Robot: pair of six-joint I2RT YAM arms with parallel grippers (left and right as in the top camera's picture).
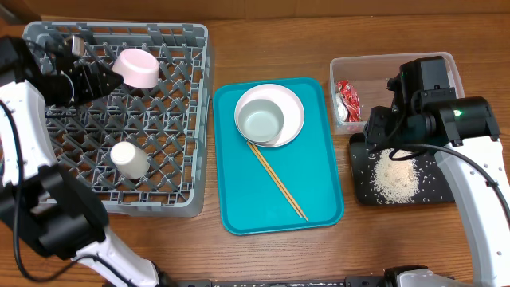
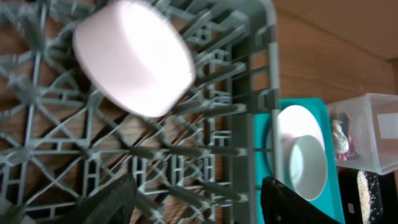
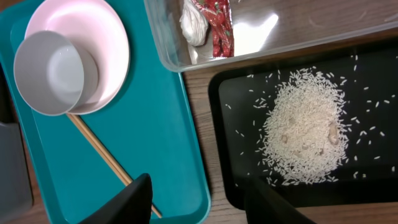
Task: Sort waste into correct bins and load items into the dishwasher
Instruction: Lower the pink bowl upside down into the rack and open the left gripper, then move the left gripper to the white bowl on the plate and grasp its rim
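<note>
The left end effector (image 2: 199, 202) hung over the dish rack (image 1: 171, 163), fingers wide and empty, near the tilted pink bowl (image 1: 137, 68). The white cup (image 1: 129, 159) sat lower in the same rack. At mid-desk (image 1: 263, 255), the teal tray (image 1: 319, 183) carried the plate (image 1: 293, 112), the grey-white bowl (image 1: 262, 121) on it, and the chopsticks (image 1: 276, 182). The wrapper (image 1: 348, 100) lay in the clear tub (image 1: 382, 64). The right end effector (image 3: 199, 202), wide and empty, hung by the left edge of the black tray (image 1: 362, 187), beside the rice.
</note>
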